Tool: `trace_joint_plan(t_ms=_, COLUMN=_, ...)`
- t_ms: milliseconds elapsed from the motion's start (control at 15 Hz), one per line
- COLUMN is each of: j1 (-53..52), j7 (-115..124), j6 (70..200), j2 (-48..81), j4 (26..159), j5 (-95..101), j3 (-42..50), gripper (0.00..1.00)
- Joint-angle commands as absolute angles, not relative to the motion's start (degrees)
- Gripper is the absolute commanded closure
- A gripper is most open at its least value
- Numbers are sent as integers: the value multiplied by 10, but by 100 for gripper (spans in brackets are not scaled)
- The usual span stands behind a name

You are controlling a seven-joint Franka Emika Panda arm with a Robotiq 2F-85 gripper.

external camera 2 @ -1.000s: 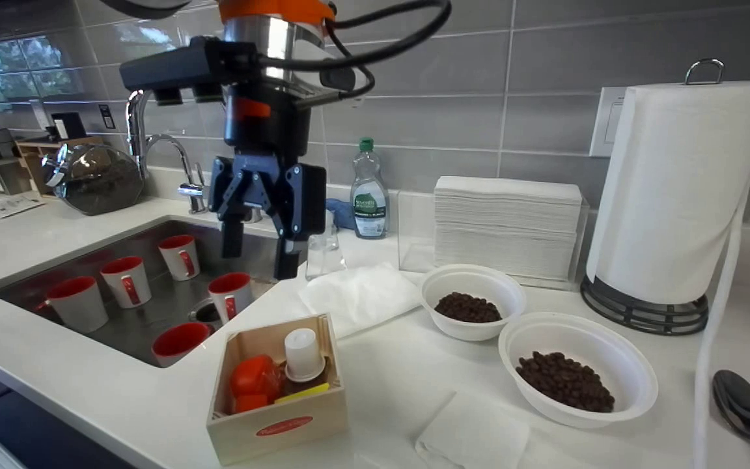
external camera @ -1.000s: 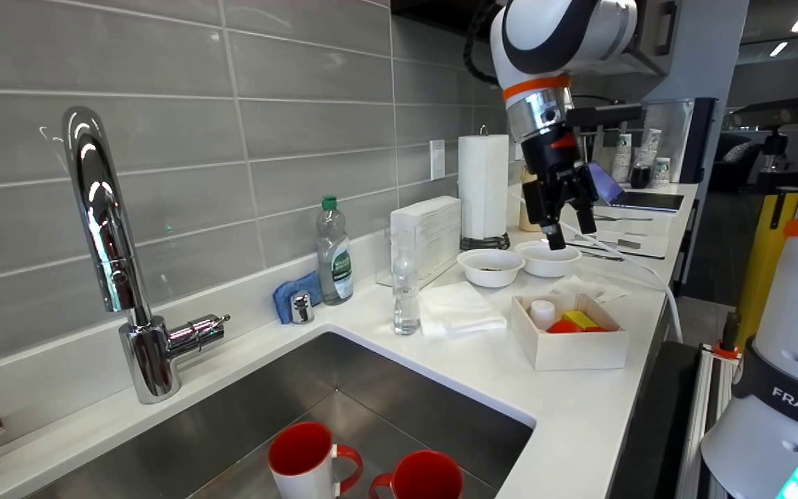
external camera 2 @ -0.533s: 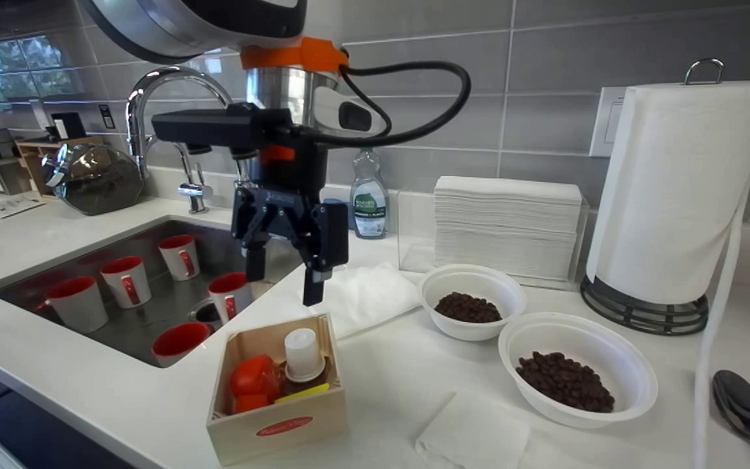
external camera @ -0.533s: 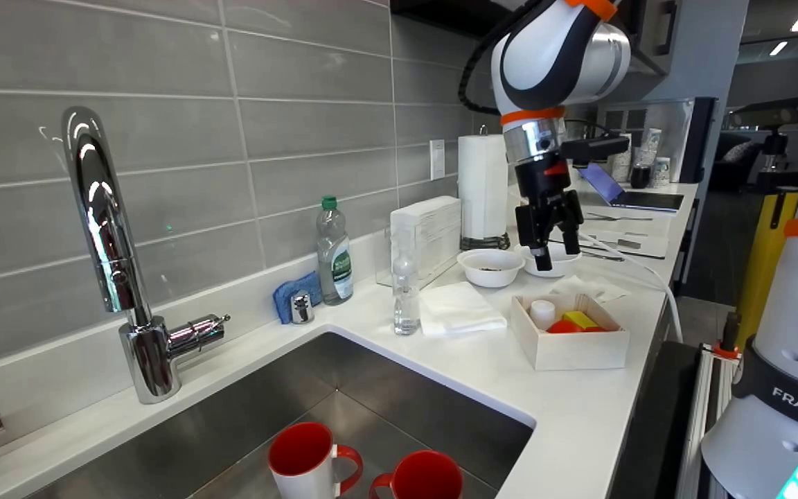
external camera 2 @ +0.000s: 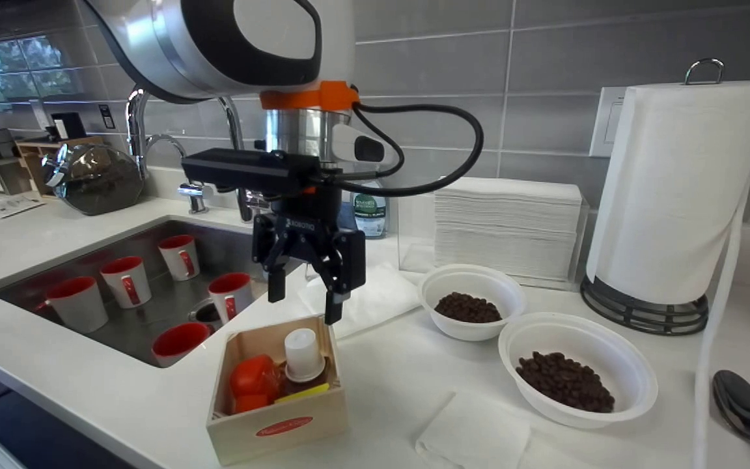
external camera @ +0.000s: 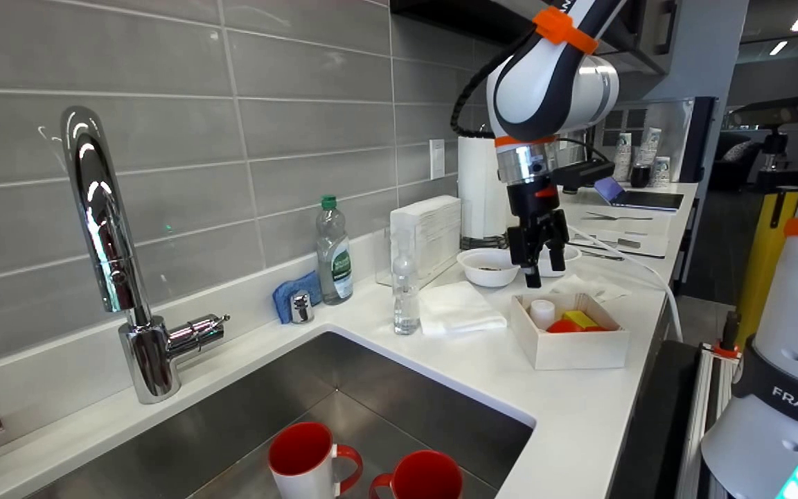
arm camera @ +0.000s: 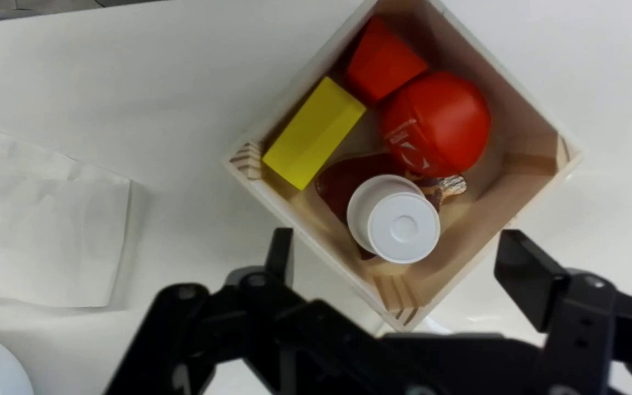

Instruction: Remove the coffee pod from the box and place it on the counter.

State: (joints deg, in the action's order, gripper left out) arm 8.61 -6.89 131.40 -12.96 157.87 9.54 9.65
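The coffee pod [external camera 2: 302, 350] is a white cup standing upside down in the box [external camera 2: 316, 420]; it also shows in an exterior view [external camera: 542, 315] and near a corner of the box in the wrist view [arm camera: 404, 229]. The box is a pale, open wooden one with low walls [arm camera: 519, 129], standing on the white counter [external camera: 572, 423]. My gripper [external camera 2: 305, 306] is open and empty, fingers pointing down, above the box's back side. In the wrist view its fingertips [arm camera: 398, 249] lie either side of the pod in the picture, still above it. It also shows in an exterior view [external camera: 544, 274].
The box also holds a red round packet [arm camera: 436, 123] and a yellow block [arm camera: 316, 131]. Near it are a folded napkin [external camera 2: 472, 433], white bowls of beans [external camera 2: 577, 378], a cloth [external camera: 456, 308] and a clear bottle [external camera: 406, 298]. Red-and-white mugs [external camera: 305, 457] stand in the sink [external camera: 316, 353].
My open gripper has come down and moved closer over the box, downward and to the right in an exterior view. The box, pod and other objects have not moved.
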Motion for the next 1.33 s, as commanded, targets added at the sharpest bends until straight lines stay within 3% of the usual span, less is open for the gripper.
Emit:
trace_joint_plan(t_ms=0, j1=91, j7=-85, j6=1344, j2=-103, j4=1578, j5=94, j3=99, gripper=13)
trace_joint_plan(t_ms=267, j1=91, j7=-89, j6=1358, j2=-82, j4=1578, j5=95, j3=99, gripper=9)
trace_joint_plan(t_ms=667, j1=89, j7=-95, j6=1368, j2=-63, j4=1578, j5=95, j3=95, gripper=33)
trace_joint_plan(t_ms=867, j1=87, j7=-96, j6=1372, j2=-55, j4=1578, j5=98, j3=92, gripper=30)
trace_joint_plan(t_ms=1067, j1=85, j7=-96, j6=1380, j2=-46, j4=1578, j5=99, j3=89, gripper=19)
trace_joint_plan(t_ms=1267, j1=82, j7=-94, j6=1385, j2=-43, j4=1578, j5=101, j3=83, gripper=25)
